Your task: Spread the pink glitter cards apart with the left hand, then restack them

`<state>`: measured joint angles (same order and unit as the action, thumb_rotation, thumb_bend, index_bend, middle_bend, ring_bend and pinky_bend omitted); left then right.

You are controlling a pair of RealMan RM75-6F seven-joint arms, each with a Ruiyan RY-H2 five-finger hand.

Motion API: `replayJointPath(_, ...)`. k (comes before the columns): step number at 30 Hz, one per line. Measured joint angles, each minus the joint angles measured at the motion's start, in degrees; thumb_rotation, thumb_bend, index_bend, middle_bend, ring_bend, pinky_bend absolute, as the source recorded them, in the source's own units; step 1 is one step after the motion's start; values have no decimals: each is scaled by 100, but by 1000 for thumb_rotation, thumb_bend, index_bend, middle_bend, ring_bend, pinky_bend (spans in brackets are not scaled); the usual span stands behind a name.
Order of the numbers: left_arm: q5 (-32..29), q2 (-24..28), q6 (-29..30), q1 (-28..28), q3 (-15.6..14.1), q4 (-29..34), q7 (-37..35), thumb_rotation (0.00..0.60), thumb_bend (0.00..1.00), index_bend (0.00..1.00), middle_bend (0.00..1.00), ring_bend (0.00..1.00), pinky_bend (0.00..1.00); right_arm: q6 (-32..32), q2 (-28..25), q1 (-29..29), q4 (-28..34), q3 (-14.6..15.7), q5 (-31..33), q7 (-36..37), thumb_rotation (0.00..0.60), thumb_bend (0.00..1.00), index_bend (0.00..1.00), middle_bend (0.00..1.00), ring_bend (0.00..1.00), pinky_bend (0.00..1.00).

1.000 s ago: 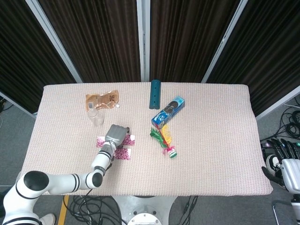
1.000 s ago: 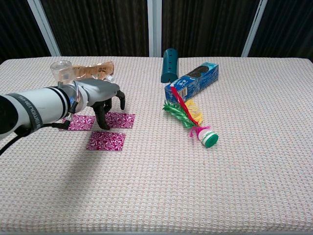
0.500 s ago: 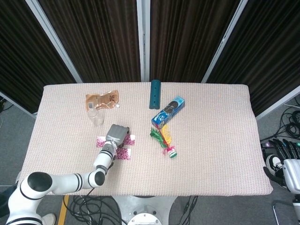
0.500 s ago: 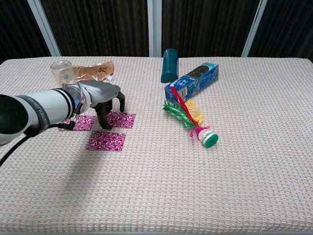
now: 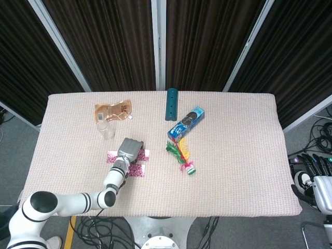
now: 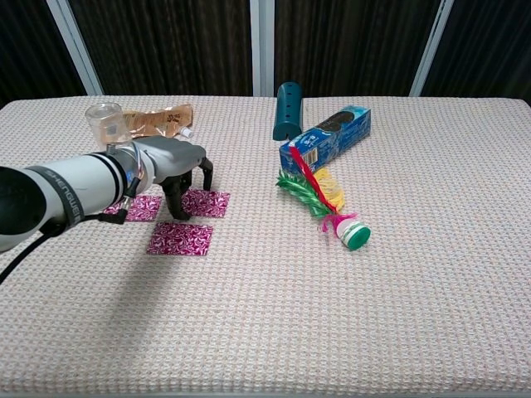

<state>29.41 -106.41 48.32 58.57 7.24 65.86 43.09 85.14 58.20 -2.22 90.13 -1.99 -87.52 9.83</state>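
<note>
Little has shifted since a second ago: the left hand (image 6: 170, 164) stays arched over the pink cards (image 6: 180, 238), only edged slightly back. Its fingers (image 6: 177, 204) are apart, tips down on or just above the table (image 6: 332, 315); contact cannot be told. One card lies under the fingertips, one to the left of them, one just in front. The right hand (image 5: 317, 181) hangs off the table's edge, fingers spread.

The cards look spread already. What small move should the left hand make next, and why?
Probably slide the far right card toward the near card to begin restacking. Three pink glitter cards lie apart on the table, and the left hand stands fingertips-down between them, holding none. The third card can follow.
</note>
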Motion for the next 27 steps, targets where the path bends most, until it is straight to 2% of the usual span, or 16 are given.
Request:
replayJointPath(12, 172, 284, 195, -134, 43, 388, -60, 600, 275, 458, 897, 928, 964, 62, -26, 22, 36, -4, -33, 13, 595, 183, 131, 102, 0, 0)
replayJointPath(20, 190, 832, 532, -310, 8, 1376, -14, 600, 276, 450, 896, 928, 966, 35, 11, -16, 13, -3, -88, 51, 594, 184, 131, 102, 0, 0)
replayJointPath(27, 99, 1153, 997, -483, -164, 2223, 168, 600, 276, 449, 895, 928, 967, 35, 17, -42, 19, 9, -156, 48, 595, 184, 131, 101, 0, 0)
